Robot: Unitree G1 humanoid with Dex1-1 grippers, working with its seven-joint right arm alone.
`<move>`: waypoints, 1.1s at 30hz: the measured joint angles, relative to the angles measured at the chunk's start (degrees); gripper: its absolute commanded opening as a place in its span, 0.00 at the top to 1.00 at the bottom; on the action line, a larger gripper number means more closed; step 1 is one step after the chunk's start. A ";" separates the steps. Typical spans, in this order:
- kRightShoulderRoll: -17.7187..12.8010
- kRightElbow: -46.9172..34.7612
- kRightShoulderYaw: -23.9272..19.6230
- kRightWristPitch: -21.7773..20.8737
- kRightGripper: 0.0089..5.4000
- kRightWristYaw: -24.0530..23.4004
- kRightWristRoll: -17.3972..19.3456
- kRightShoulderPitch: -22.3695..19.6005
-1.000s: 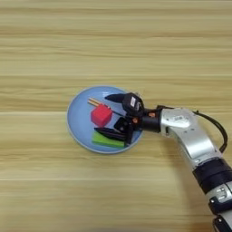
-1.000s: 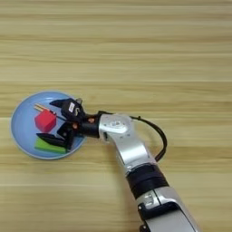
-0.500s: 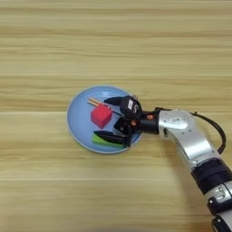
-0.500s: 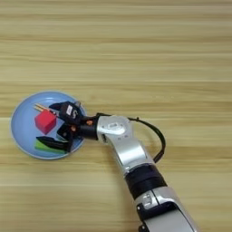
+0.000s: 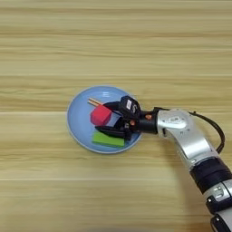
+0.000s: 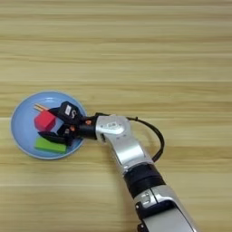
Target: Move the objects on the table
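Left eye view shows our right gripper [image 5: 117, 118] reaching in from the right over a blue plate [image 5: 77, 131] on the table [image 5: 136, 45]. Its two black fingers stand spread, one near the red cube [image 5: 100, 115] and the other low along the far edge of the green block [image 5: 108, 139]; we judge they close on the red cube. A black block with white marks [image 5: 129, 105] sits at the gripper's upper side; it is part of the gripper itself. The objects lie gathered on the plate. The green block's long axis runs left to right, tilted slightly down to the right. The screwdriver [image 6: 40, 108] peeks out behind the red cube, pointing up-left toward the rim.
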 measured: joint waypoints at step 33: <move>-0.52 -0.87 -6.52 3.06 0.56 -1.37 3.15 -7.40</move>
